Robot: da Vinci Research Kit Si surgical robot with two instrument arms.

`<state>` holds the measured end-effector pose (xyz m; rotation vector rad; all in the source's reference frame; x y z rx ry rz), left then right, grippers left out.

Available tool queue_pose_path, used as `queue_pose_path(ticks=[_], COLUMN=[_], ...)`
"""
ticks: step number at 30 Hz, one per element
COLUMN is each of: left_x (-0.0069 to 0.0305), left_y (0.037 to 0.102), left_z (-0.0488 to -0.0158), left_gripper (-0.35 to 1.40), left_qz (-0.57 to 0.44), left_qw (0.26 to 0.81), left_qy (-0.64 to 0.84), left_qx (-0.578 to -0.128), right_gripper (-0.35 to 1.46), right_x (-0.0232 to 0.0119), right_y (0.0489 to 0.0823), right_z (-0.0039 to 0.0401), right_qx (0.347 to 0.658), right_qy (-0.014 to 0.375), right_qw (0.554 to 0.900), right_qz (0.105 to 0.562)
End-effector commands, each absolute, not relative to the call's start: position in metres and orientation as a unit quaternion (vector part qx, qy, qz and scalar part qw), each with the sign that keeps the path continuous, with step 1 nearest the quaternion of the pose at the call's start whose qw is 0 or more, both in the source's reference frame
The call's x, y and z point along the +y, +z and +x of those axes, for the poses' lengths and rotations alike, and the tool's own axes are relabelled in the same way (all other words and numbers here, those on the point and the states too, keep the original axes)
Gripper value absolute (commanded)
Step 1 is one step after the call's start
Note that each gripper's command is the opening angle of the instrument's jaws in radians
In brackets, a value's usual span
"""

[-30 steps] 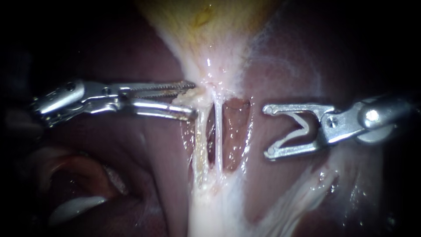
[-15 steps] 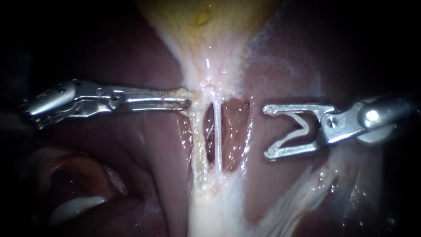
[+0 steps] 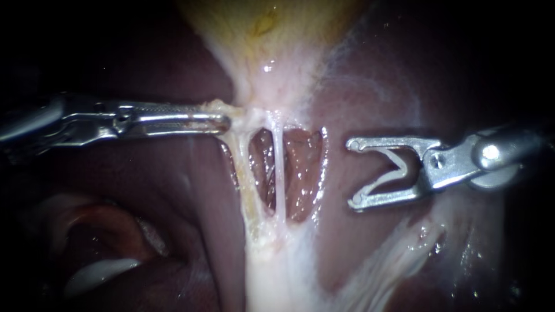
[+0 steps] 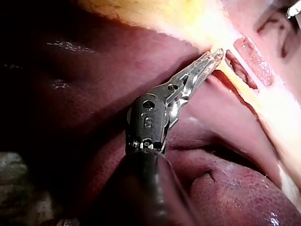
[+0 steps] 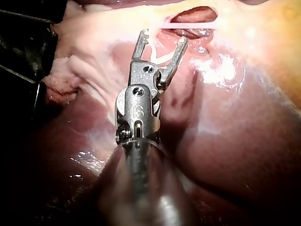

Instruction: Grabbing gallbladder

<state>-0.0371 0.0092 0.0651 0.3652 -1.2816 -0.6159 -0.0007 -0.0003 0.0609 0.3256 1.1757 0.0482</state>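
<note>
Clamped tight with the left instrument (image 3: 224, 121) on the pale neck of the gallbladder (image 3: 272, 34), yellow, up at top centre of the endoscope view. Just below the grip, two thin tubes (image 3: 278, 167) strung taut over the dark liver (image 3: 144, 190). Over to the right, apart from the tubes, right instrument (image 3: 351, 173) with jaws gaping wide, an open V-shaped clip between them.
</note>
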Motion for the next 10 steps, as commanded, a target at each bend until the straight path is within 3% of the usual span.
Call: queue_pose_path(ticks=[1,10], left_x=[0.0092,0.0092], left_y=[0.0651,0.0652], left_z=[-0.0371,-0.0369], left_gripper=[-0.35,-0.35], left_qz=[0.167,0.166], left_qw=[0.742,0.743], left_qy=[-0.281,-0.281], left_qx=[-0.585,-0.585], right_gripper=[0.49,0.49], right_x=[-0.0003,-0.0003], right_y=[0.0609,0.061], right_z=[-0.0007,-0.0007], right_qx=[0.552,0.552], right_qy=[0.023,0.023], right_qw=[0.819,0.819], right_qz=[0.153,0.153])
